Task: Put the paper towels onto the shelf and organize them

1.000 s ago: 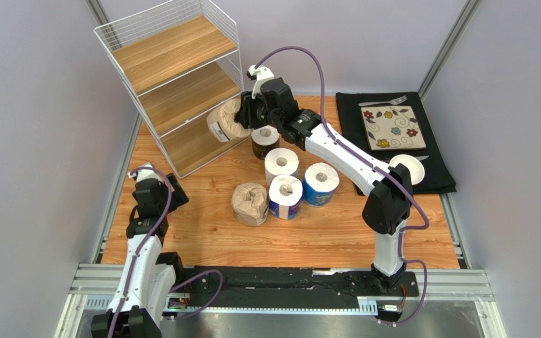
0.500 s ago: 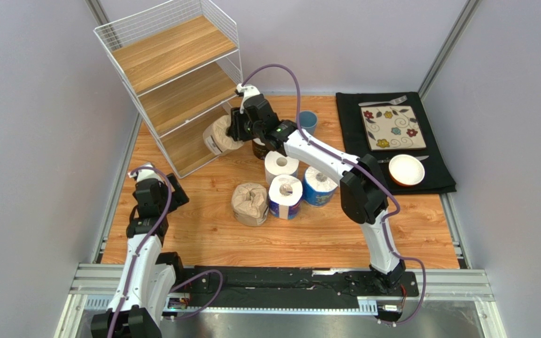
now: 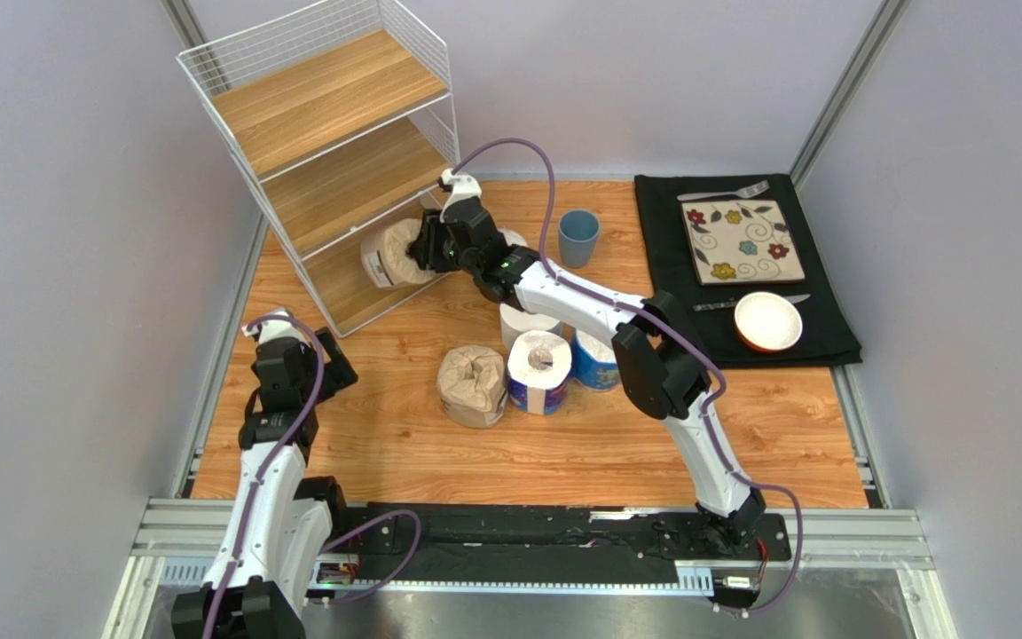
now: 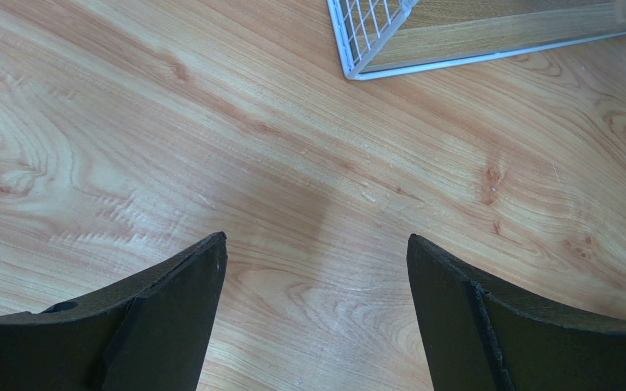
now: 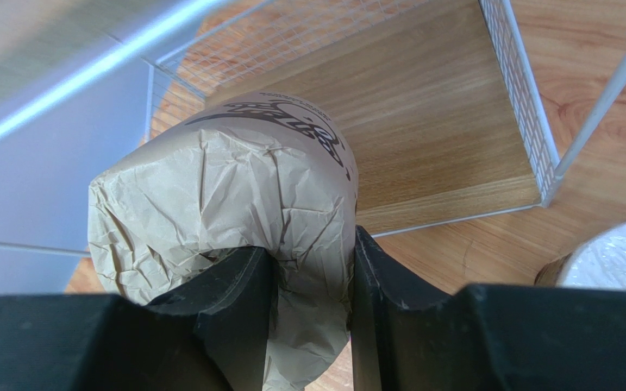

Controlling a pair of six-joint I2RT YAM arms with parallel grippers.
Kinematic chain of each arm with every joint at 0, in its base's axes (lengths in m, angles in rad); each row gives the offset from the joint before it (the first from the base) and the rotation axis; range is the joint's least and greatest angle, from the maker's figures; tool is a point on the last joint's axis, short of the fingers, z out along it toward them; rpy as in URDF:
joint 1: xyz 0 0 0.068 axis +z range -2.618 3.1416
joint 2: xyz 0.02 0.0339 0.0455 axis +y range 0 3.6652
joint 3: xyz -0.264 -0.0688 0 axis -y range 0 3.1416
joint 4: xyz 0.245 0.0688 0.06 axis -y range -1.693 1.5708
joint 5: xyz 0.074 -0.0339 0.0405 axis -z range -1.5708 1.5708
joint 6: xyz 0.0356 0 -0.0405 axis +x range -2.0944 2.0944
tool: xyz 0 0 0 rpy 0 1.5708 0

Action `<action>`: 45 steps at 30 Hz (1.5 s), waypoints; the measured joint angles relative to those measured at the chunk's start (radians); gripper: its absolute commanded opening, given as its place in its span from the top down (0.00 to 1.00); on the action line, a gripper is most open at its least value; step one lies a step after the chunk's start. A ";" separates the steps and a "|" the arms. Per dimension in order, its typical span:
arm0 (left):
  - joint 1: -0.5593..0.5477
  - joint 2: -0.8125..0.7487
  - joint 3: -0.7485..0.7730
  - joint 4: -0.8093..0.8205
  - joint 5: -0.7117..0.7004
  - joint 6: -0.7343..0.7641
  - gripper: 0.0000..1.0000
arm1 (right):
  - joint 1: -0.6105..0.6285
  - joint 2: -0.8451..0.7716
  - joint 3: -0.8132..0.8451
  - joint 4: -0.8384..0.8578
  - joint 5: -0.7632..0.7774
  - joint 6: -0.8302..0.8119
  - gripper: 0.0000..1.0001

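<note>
One roll held: brown-paper roll (image 3: 394, 253) clamped in right gripper (image 3: 429, 245), at the open front of the shelf's bottom tier; contact with the board cannot be determined.
Right gripper fingers (image 5: 239, 285): pressed into the crumpled wrap.
Shelf (image 3: 330, 93): white wire rack, three wooden tiers, far left.
Rolls on tabletop (image 4: 128, 122): second brown roll (image 3: 473, 386) touching blue-wrapped roll (image 3: 539, 372); others partly hidden by the right arm.
Left gripper (image 4: 316, 242): jaws wide apart, nothing between, above bare wood near the shelf corner.
</note>
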 measured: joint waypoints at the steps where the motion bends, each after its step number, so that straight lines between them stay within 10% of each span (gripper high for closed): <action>1: 0.000 0.000 0.000 0.000 0.000 -0.001 0.10 | 0.002 0.013 0.005 0.000 0.007 0.001 0.80; 36: 0.000 0.002 0.000 0.000 0.018 -0.005 0.11 | 0.089 0.218 0.190 -0.014 0.160 -0.035 0.76; 45: 0.000 0.002 0.000 0.000 0.018 -0.005 0.11 | 0.091 0.224 0.222 -0.017 0.175 -0.047 0.55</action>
